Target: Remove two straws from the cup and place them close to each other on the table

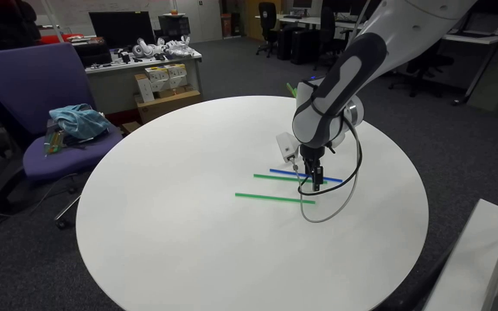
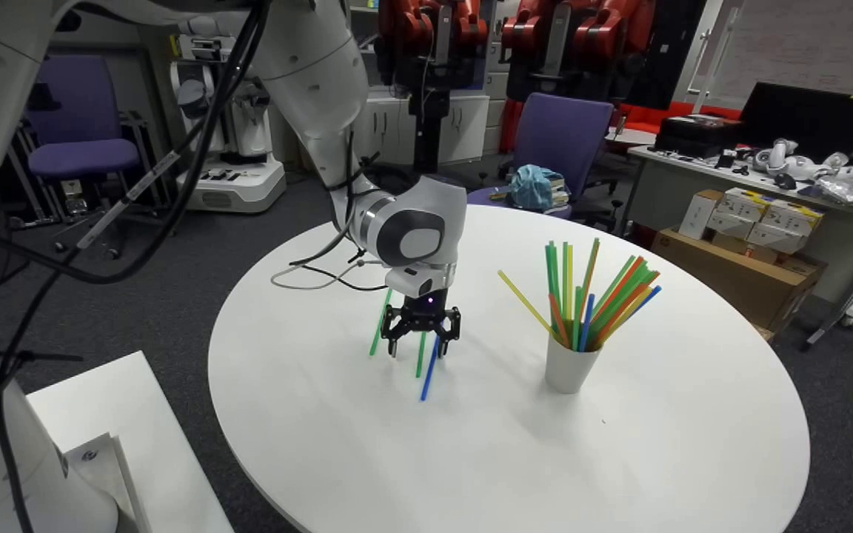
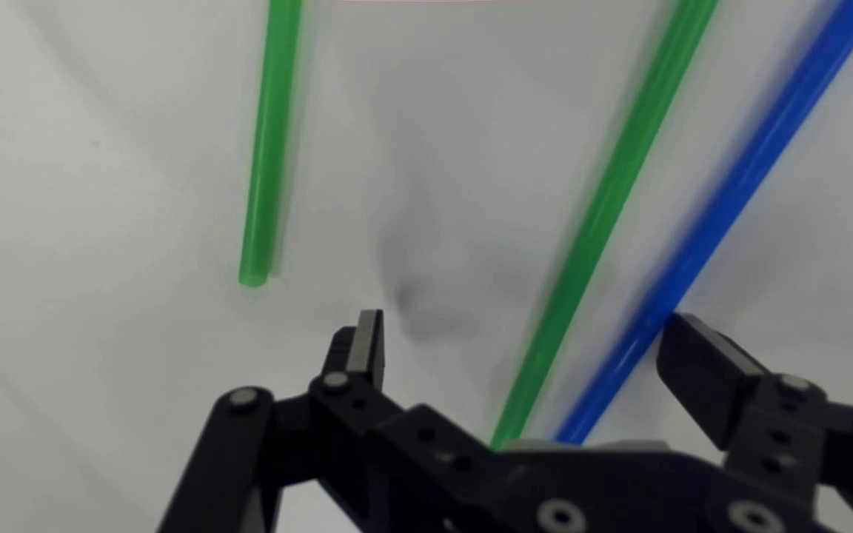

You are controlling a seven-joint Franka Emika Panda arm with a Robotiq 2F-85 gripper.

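Note:
A blue straw and a green straw lie close together on the white round table. A separate green straw lies apart from them. My gripper points down, low over the table. In the wrist view my gripper is open, with the paired green straw and blue straw between its fingers. The right finger's tip overlaps or touches the blue straw's edge. The lone green straw is outside the left finger. The white cup stands upright, full of coloured straws.
In an exterior view the arm hides the cup; only some straw tops show behind it. A grey cable loops from the wrist near the table top. A purple chair stands past the table's edge. A white side table stands by the robot base.

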